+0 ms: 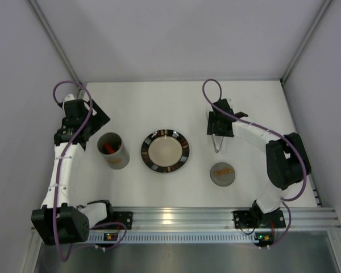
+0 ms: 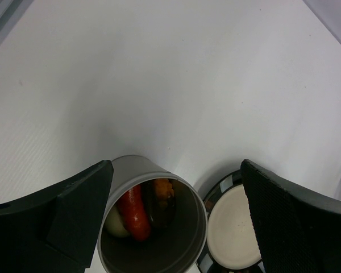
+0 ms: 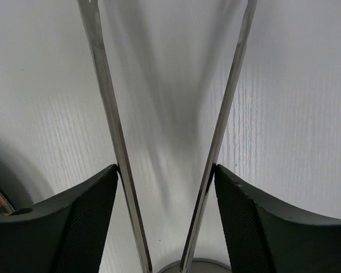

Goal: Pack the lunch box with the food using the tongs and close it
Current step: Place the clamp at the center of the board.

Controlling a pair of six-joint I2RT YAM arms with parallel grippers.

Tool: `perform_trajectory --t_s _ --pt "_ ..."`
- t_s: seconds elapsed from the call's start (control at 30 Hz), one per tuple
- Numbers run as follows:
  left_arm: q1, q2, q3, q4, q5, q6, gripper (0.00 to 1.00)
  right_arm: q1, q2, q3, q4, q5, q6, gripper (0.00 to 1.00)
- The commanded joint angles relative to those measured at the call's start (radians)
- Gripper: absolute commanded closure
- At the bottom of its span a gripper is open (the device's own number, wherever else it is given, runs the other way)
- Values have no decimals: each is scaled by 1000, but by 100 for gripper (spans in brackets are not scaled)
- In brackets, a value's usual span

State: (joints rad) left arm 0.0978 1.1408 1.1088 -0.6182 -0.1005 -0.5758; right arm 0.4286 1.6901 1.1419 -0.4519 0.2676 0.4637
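Observation:
The lunch box (image 1: 113, 151) stands open left of the plate; in the left wrist view the lunch box (image 2: 153, 227) holds the food: a red sausage (image 2: 133, 213), an orange piece (image 2: 163, 189), a white lump (image 2: 115, 224). My left gripper (image 1: 95, 121) (image 2: 176, 165) hangs open just behind and above it, holding nothing. The silver tongs (image 1: 217, 143) (image 3: 105, 102) lie low over the table right of the plate, their two arms spread in a V. My right gripper (image 1: 217, 128) (image 3: 166, 170) has its pads against both arms. The grey lid (image 1: 222, 173) with an orange-brown handle lies near the front right.
A round black-rimmed plate (image 1: 145, 151) (image 2: 216, 193) with a beige centre sits mid-table between box and tongs, with nothing on it. The lid's edge (image 3: 187, 266) shows just below the tongs' joint. White walls enclose the table at back and sides.

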Motion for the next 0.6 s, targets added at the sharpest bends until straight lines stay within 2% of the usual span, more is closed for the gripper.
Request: perform_trajectory --t_s 0.0,0.17,0.27,0.37,0.47,0.57 --pt "8 -15 14 61 8 8 1 -24 16 90 61 -8 -17 31" --pt "8 -13 23 60 7 10 1 -24 31 114 39 -27 -33 20" --pt "8 -13 45 63 33 22 1 -24 8 108 28 -28 -31 19" --pt "0 -24 80 98 143 43 1 -24 -68 84 25 -19 -31 19" --pt "-55 -39 114 159 208 74 1 -25 -171 73 -1 13 -34 18" --pt "-243 -23 193 160 138 146 1 -45 -279 64 -22 13 -23 18"
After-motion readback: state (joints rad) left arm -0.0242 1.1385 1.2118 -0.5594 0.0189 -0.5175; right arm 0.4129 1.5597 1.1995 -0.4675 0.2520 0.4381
